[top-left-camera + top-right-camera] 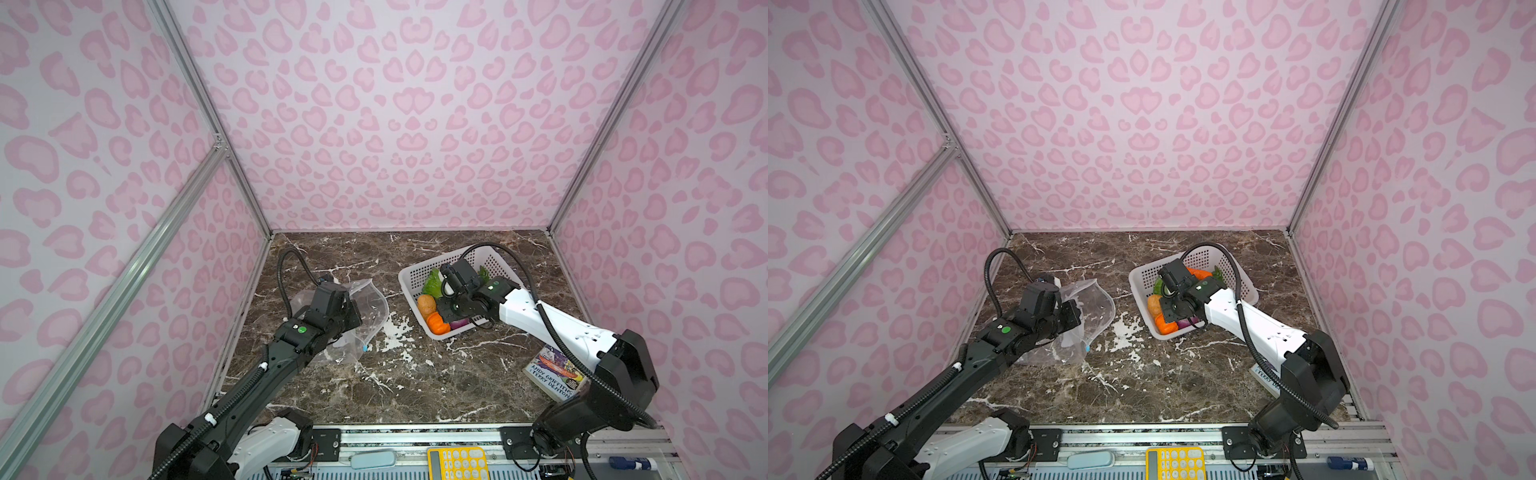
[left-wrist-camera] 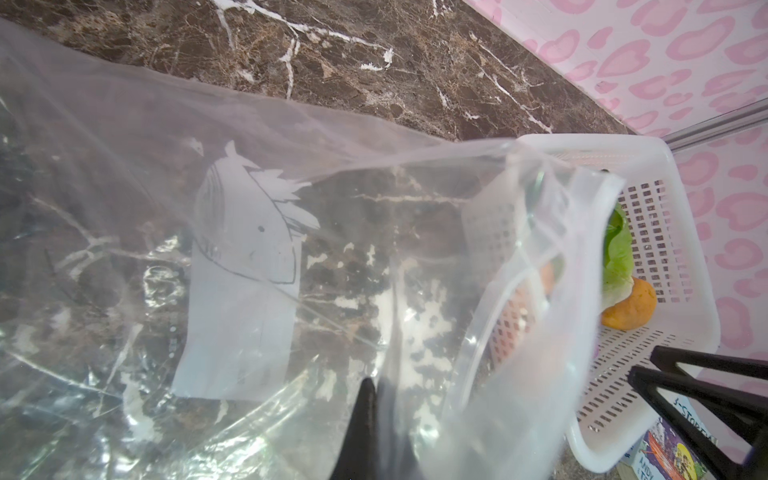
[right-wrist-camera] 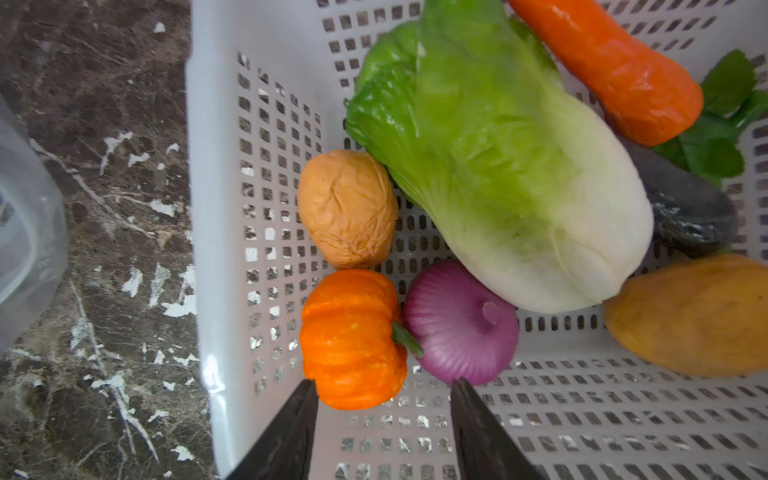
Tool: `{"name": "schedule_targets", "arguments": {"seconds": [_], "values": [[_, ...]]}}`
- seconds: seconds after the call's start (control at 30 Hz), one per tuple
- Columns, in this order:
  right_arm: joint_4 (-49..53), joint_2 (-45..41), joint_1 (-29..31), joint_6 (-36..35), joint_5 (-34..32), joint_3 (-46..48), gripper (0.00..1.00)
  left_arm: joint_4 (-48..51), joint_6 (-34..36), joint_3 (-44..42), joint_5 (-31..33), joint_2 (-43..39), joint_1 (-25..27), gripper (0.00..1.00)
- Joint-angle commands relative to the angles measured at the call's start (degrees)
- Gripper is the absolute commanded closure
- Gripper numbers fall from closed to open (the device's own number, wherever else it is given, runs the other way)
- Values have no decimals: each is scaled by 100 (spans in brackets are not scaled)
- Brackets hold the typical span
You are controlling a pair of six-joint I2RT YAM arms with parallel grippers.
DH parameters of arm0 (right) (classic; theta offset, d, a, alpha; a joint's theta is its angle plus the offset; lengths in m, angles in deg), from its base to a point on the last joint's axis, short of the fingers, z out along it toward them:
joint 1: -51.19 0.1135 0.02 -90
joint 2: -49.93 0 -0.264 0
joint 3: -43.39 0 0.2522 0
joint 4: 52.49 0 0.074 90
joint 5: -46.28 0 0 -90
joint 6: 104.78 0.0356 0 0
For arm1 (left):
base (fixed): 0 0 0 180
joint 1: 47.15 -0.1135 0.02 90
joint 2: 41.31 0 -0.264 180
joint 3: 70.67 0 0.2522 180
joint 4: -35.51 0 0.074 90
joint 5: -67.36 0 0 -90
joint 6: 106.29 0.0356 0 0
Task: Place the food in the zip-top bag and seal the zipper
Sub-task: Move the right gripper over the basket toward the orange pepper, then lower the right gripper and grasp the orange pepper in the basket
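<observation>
left gripper [image 2: 380,386] pinched together on zip-top bag [image 2: 249,270], beside basket [image 3: 216,208] | right gripper [image 3: 384,384] jaws apart, over basket, near pumpkin [image 3: 351,336] and onion [image 3: 461,324] | cabbage [image 3: 498,166], carrot [image 3: 611,70] in basket

Pink spotted walls [image 1: 415,124], aluminium corner posts [image 1: 219,143], brown white-veined marble tabletop [image 1: 415,395].

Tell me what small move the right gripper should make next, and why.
Probably shift slightly toward the pumpkin, lower and close on it. The right gripper hangs open over the basket, jaws near both pumpkin and onion; the left gripper is shut on the zip-top bag, which looks empty.
</observation>
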Motion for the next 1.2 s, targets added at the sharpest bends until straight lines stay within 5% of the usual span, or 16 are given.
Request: {"name": "schedule_targets", "arguments": {"seconds": [0.0, 0.57, 0.67, 0.8, 1.17], "values": [[22, 141, -8, -173, 233, 79, 46, -61, 9, -10, -122, 22, -7, 97], [-313, 786, 34, -177, 596, 158, 37, -62, -8, -19, -245, 11, -7, 97], [-295, 846, 54, -191, 566, 133, 30, -58, -8, -1, -263, 38, -7, 97], [-316, 895, 74, -219, 532, 131, 9, -60, 1, -17, -268, 49, -7, 97], [-133, 1425, 181, -88, -204, 77, 15, -45, 1, -62, -256, -4, -7, 97]]}}
